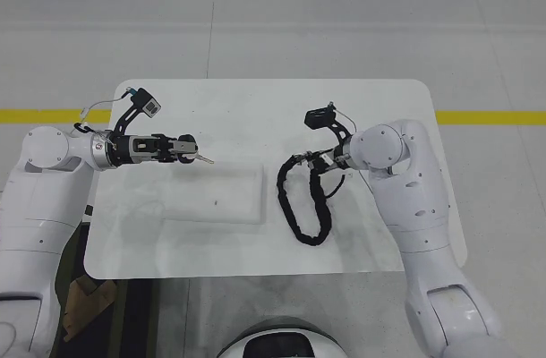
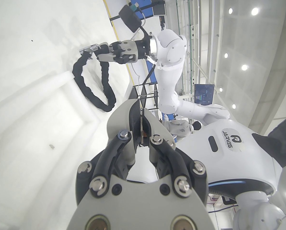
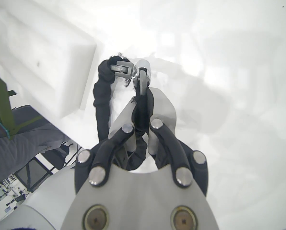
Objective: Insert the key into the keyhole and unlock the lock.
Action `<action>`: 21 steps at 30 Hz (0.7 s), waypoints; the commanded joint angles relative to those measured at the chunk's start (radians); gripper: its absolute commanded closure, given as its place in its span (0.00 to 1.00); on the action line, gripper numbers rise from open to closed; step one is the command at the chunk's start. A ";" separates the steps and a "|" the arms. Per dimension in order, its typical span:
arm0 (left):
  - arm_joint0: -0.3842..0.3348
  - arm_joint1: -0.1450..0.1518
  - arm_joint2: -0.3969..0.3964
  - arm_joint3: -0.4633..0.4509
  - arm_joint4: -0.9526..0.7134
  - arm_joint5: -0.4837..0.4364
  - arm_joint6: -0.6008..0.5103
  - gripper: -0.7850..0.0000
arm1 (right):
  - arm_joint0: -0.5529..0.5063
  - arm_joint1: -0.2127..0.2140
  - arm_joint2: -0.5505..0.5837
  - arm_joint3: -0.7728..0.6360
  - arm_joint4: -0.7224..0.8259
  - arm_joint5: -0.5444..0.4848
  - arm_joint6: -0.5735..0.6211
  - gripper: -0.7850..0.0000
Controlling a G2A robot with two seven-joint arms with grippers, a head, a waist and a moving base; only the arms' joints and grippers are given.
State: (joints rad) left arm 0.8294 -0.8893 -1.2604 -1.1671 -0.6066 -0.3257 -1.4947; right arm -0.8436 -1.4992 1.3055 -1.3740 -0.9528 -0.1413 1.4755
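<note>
A: Where is the key (image 1: 204,159)?

B: My left hand (image 1: 189,149) is clamped on it above the left side of the tabletop (image 1: 380,107). Its tip points toward the lock (image 1: 300,215).

A: And the lock?

B: My right hand (image 1: 314,163) is closed on its black sleeve (image 3: 101,96), just beside the metal head (image 3: 123,69) (the loop lies beside a white block (image 1: 215,197)). The 2 things are apart.

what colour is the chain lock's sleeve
Black: the black fabric-sleeved chain lock shows best in the top view.

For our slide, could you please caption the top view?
The left gripper holds the key, the right gripper the lock.
</note>
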 commanded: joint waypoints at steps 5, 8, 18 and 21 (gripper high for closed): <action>0.000 0.000 0.000 0.000 0.000 0.000 0.000 1.00 | 0.002 -0.001 -0.003 0.004 -0.005 0.002 -0.003 1.00; 0.000 0.000 0.000 0.000 0.000 0.000 0.000 1.00 | -0.050 0.004 -0.004 -0.038 0.048 0.001 -0.061 1.00; 0.000 0.000 0.000 0.000 0.000 0.000 0.000 1.00 | -0.215 0.009 0.223 -0.088 0.814 -0.105 -0.088 1.00; 0.000 0.000 0.000 0.000 0.000 0.000 0.000 1.00 | -0.195 0.012 0.229 0.003 1.060 -0.106 -0.039 1.00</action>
State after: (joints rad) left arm 0.8294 -0.8893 -1.2604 -1.1671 -0.6066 -0.3257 -1.4947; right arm -1.0467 -1.4877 1.5342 -1.4024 -0.0184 -0.2485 1.4210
